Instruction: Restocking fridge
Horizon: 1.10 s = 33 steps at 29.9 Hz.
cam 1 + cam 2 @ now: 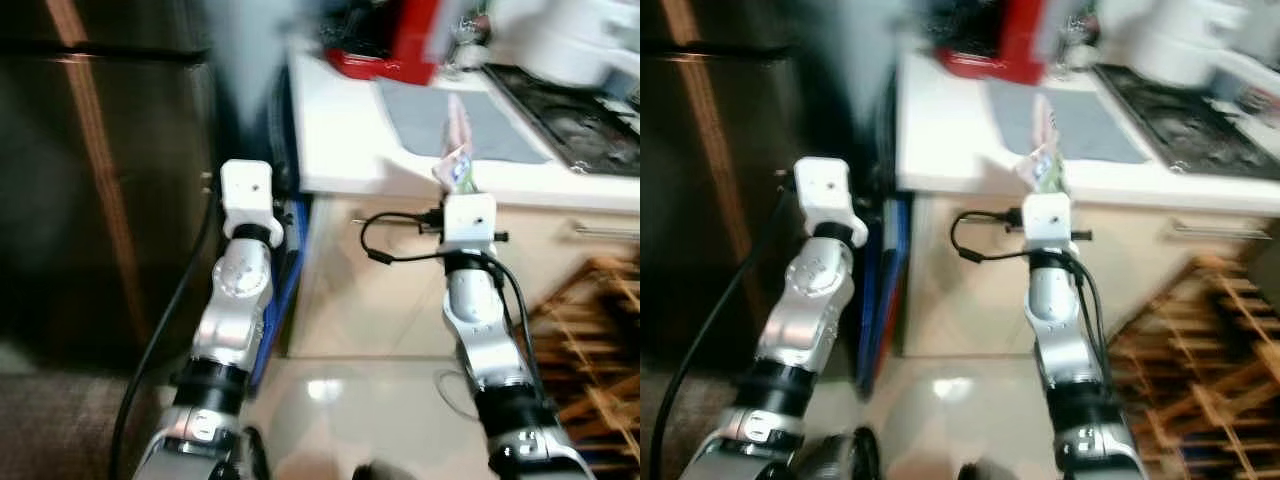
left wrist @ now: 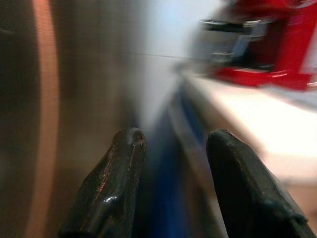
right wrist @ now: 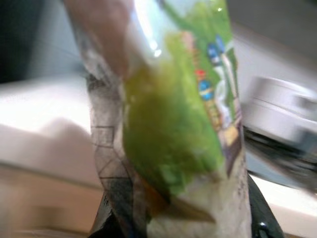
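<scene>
The dark steel fridge [image 1: 100,180] stands with its door closed at the left, a copper-coloured streak of reflection running down it. My right gripper [image 3: 181,218] is shut on a green printed packet [image 3: 173,129], held upright in front of the counter edge [image 1: 458,165]. The packet hides most of the fingers. My left gripper [image 2: 173,144] is open and holds nothing. It points at the gap between the fridge and the white counter [image 1: 350,130]. All views are blurred.
On the counter stand a red appliance [image 1: 400,40], a grey mat [image 1: 450,120], a stovetop [image 1: 570,110] and a white pot [image 1: 570,40]. A blue object [image 1: 290,270] fills the gap beside the fridge. A wooden rack [image 1: 590,340] sits low at the right.
</scene>
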Tool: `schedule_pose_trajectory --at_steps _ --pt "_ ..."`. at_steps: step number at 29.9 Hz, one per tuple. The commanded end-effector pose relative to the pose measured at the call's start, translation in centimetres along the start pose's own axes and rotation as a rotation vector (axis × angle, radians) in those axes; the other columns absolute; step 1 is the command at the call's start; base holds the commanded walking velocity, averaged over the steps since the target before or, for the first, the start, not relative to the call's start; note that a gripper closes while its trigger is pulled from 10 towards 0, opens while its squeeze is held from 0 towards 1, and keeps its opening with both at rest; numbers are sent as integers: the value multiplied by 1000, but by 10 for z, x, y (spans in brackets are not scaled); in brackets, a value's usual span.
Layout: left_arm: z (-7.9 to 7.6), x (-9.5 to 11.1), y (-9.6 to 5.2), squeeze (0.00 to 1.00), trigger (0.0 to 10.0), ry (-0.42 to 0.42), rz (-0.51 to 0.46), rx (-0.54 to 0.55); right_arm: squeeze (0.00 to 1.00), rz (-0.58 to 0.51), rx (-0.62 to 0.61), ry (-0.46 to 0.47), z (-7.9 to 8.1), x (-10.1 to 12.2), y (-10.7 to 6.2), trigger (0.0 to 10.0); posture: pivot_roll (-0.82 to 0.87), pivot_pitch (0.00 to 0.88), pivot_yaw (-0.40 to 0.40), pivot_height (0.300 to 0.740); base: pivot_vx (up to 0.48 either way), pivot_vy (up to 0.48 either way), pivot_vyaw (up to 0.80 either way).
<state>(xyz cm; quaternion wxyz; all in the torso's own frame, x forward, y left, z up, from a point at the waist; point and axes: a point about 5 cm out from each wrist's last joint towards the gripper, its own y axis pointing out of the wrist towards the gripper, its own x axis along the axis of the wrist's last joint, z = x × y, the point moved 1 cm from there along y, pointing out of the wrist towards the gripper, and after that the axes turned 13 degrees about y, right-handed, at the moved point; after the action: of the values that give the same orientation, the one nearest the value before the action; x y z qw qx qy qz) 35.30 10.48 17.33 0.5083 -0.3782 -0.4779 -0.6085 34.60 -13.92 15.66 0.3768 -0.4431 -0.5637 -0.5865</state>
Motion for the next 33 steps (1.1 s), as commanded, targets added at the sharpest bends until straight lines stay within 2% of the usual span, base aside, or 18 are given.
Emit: schedule_pose_trajectory --at_steps 1,7,9,14,19,28,30,33 --pt "-3 -1 1 0 10000 2 4 -22 0 -21 -9 4 -1 2 -1 0 -38 0 -42 740 -371 0 500" --pt "-7 4 9 0 10000 27 -29 -74 0 -13 -15 -1 -10 0 -1 0 -42 0 3 740 -418 0 754" --pt "-9 2 12 0 10000 32 -15 -95 0 -5 -30 -12 -15 -5 -4 0 -50 0 19 740 0 0 0" --pt "-19 8 11 0 10000 18 -56 -172 0 15 -97 -4 -26 -10 -11 0 -66 0 36 740 0 0 0" --pt "-26 9 8 0 10000 9 -77 -220 0 58 -68 2 -20 -18 -10 0 -59 0 -5 740 0 -477 0" --pt "-28 4 0 0 10000 -20 -73 -209 0 62 -6 -8 -18 -15 0 0 -33 0 -58 740 0 -476 0" --pt "-30 2 -2 0 10000 -33 -73 -219 0 65 -3 5 -16 -15 1 0 -37 0 -59 740 0 -472 0" --pt "-35 0 -8 0 10000 -84 -70 -240 0 110 -15 76 -12 -20 0 0 -29 0 -65 740 0 -477 0"
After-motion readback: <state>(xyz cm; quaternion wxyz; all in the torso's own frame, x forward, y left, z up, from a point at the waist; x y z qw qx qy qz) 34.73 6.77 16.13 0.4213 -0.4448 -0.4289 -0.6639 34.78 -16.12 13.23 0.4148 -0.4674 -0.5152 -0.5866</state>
